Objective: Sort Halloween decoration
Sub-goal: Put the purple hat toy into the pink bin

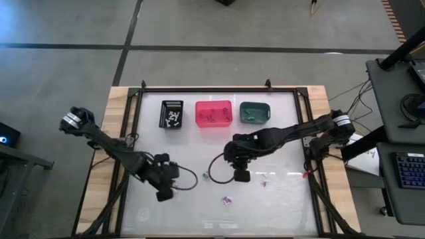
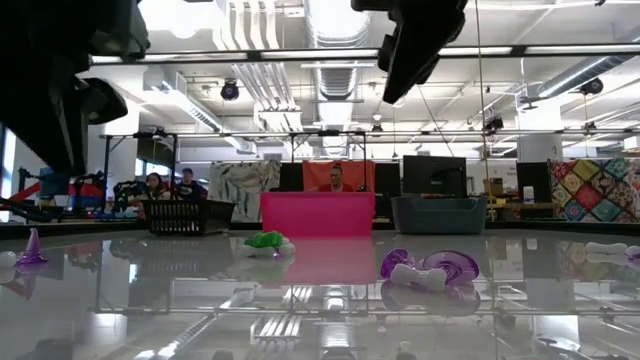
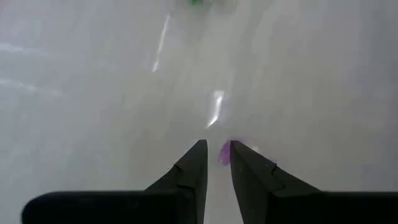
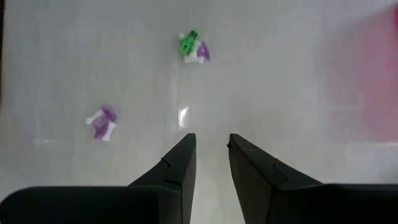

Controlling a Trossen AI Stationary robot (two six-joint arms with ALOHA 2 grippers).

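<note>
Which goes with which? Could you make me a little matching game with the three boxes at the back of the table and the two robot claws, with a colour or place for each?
Things:
1. bin nearest the left arm's side
2. middle bin
3. bin nearest the right arm's side
4. left gripper
5. right gripper

Colour or place:
A. pink
B. hangs over the table's middle, in front of the bins
C. black
D. teal
E. low near the table's front, left of centre

Pairs: 1-C, 2-A, 3-D, 4-E, 5-B

Bright ceiling strip lights [image 2: 330, 15], glare streaks on the glossy table [image 3: 93, 93], blurred wrist views.
</note>
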